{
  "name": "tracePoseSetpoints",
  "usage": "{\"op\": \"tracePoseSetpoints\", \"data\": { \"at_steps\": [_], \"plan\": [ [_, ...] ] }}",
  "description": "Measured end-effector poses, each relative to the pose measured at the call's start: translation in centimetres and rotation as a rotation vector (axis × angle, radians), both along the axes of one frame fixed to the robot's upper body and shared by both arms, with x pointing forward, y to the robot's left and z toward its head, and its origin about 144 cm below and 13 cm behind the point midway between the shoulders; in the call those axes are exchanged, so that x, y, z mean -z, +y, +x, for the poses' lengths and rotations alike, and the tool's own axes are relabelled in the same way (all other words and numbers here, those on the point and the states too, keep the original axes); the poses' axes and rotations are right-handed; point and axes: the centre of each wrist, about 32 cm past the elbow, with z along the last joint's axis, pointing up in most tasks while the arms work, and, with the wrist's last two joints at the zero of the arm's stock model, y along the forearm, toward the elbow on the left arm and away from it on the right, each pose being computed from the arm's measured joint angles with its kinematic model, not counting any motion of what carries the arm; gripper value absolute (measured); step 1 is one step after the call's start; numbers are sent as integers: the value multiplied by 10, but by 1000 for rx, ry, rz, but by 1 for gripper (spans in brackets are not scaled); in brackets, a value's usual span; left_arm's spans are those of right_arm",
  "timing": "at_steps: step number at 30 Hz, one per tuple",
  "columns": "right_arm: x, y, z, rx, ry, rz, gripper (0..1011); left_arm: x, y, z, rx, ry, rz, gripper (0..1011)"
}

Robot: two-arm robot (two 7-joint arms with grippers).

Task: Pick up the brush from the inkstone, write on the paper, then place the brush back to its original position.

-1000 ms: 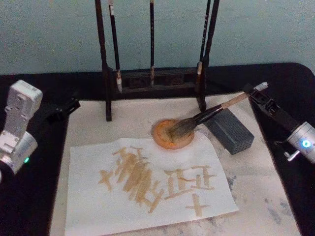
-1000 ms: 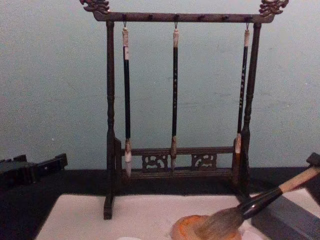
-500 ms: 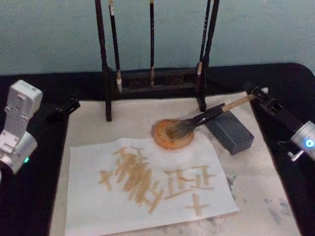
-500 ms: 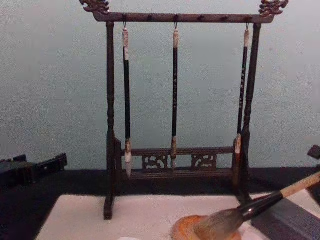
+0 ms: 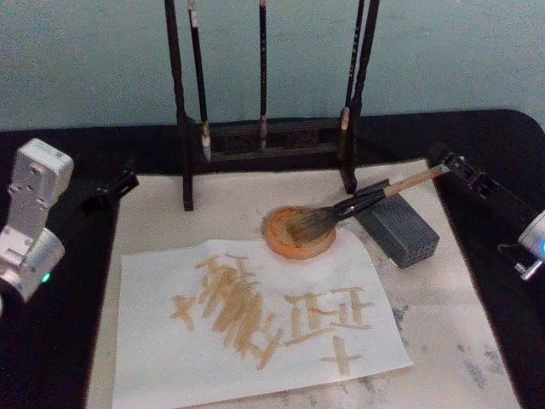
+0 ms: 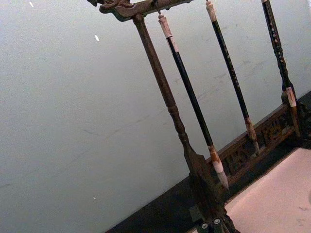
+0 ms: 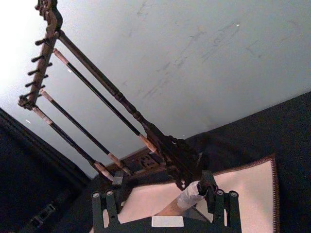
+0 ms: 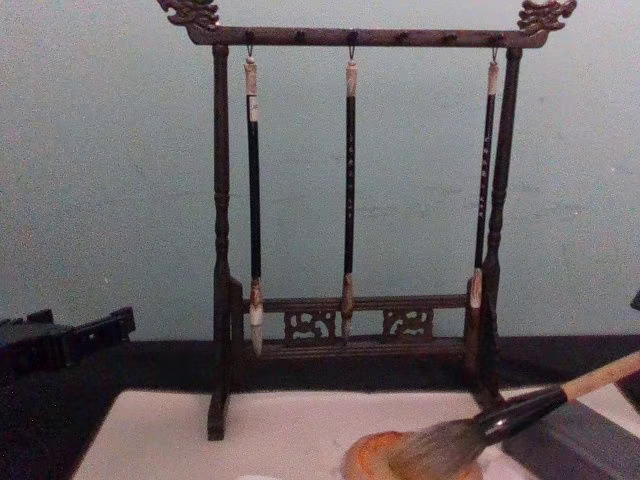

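The brush [image 5: 341,210] lies tilted, its bushy bristles on the round orange inkstone [image 5: 285,244] and its handle propped on a grey block [image 5: 402,232]. From the chest view the brush [image 8: 470,435] slopes up to the right off the inkstone [image 8: 362,462]. My right gripper [image 5: 448,164] is open at the handle's far end; in the right wrist view the white end cap [image 7: 190,198] sits between the spread fingers of that gripper [image 7: 163,178], close to one finger. The paper [image 5: 170,358] lies in front, covered with tan strokes. My left gripper [image 5: 111,189] is parked at the left.
A dark wooden rack [image 5: 264,141] with three thin hanging brushes stands behind the inkstone, also tall in the chest view [image 8: 350,320]. A pale felt mat [image 5: 460,341] underlies everything on the black table. The left gripper [image 8: 75,335] stays low at the left edge.
The brush handle has come down from its raised tilt onto the grey block, bristles staying on the inkstone. My right gripper has shifted slightly right and outward. The left arm has not moved.
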Motion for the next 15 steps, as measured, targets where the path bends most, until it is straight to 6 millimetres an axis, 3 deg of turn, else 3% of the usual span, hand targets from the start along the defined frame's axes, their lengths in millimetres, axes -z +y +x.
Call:
{"op": "tracePoseSetpoints", "data": {
  "at_steps": [15],
  "plan": [
    [-16,-10,-7,25,-2,-117,1008,0,0,0,0,0,0,1000]
  ]
}}
